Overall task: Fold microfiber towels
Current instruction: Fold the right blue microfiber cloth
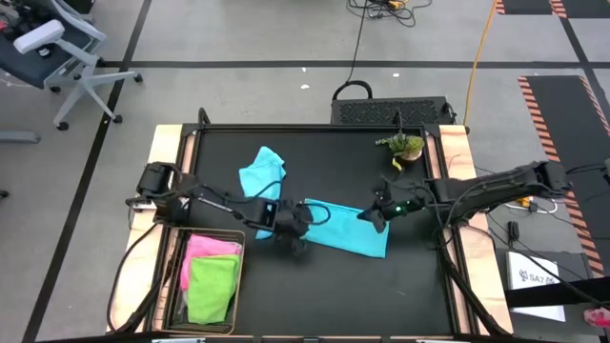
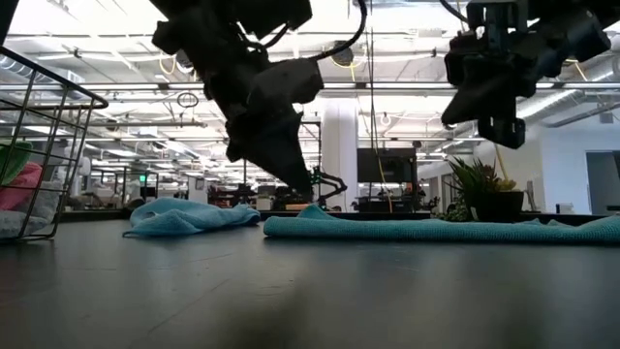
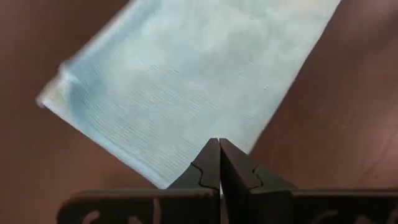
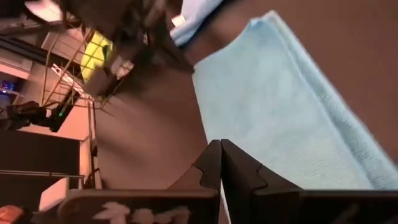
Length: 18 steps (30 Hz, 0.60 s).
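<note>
At frame centre in the high view, the teal towel (image 1: 348, 232) lies flat on the black worktop (image 1: 410, 286), long axis running left to lower right. Left hand (image 1: 297, 238) sits at its left end, right hand (image 1: 374, 218) above its middle, both pressed together, holding nothing. Industrial room beyond.

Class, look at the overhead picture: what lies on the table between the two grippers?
The folded teal towel stretches between the left gripper and right gripper, clearest in the high view.
</note>
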Tool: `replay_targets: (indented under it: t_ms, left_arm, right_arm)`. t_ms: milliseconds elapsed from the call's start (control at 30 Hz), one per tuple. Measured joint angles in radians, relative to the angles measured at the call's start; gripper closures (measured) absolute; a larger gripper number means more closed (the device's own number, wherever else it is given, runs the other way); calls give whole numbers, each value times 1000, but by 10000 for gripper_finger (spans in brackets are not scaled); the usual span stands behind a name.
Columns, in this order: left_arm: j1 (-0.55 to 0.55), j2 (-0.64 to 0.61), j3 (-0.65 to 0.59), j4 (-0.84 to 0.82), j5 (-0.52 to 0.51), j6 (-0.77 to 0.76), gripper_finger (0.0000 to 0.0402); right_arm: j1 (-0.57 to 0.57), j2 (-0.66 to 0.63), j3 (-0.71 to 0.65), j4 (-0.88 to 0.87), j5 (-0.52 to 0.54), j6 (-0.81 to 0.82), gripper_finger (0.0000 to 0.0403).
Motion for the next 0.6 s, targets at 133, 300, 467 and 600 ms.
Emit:
replay_targets:
  t_ms: [133,300,467,600]
  left_arm:
    - [-25,34,1,20,-27,-67,399]
    - [-41,79,1,-5,-27,-127,399]
    - [-43,65,4,-162,-3,-141,399]
    - [-33,41,1,-223,-21,-100,399]
  right_arm:
    - [-23,-23,0,-1,2,-38,403]
    - [-32,-35,-1,-8,1,-57,403]
    - [-29,-26,-1,-32,-28,-61,403]
    - [-29,14,-1,-111,-81,-64,403]
